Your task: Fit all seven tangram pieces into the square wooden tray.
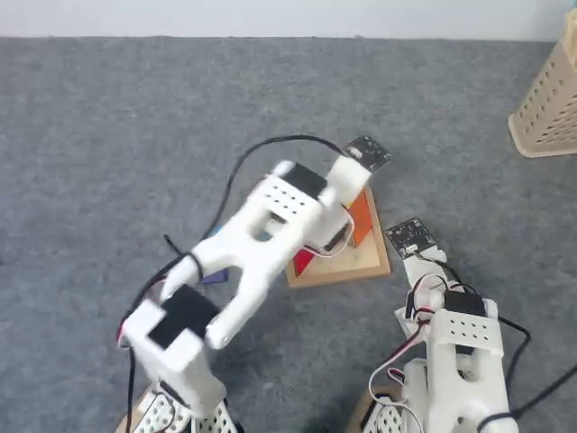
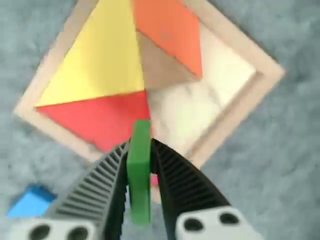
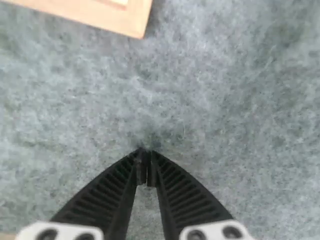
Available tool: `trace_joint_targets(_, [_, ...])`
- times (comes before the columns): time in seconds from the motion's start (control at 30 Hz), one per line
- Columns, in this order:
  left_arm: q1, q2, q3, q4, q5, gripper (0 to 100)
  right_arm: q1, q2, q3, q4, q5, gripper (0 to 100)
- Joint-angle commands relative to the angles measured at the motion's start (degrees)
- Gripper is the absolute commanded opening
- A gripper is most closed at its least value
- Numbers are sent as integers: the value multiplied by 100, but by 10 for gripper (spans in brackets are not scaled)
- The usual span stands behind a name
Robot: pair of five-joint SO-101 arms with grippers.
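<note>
The square wooden tray lies on the grey carpet, with a yellow triangle, an orange piece and a red triangle in it. Bare wood shows in its remaining part. My left gripper hangs over the tray's near edge, shut on a green piece held on edge. A blue piece rests on the carpet outside the tray. My right gripper is shut on nothing, low over carpet beside a tray corner.
In the high view the left arm covers much of the tray; the right arm stands to its right. A purple piece peeks out by the left arm. A pale perforated basket stands far right.
</note>
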Motion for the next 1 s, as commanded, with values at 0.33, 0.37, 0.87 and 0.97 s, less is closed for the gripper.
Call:
trace_joint_targets(0.33, [290, 870, -1103, -97, 651, 13, 84, -66, -9, -57, 88, 6])
trace_joint_targets(0.37, [325, 879, -1103, -97, 659, 13, 84, -66, -9, -57, 88, 6])
trace_joint_targets(0.87, [396, 932, -1077, -88, 774, 111, 84, -66, -9, -57, 88, 6])
trace_joint_targets(0.97, [387, 932, -1077, -79, 765, 111, 84, -66, -9, -57, 88, 6])
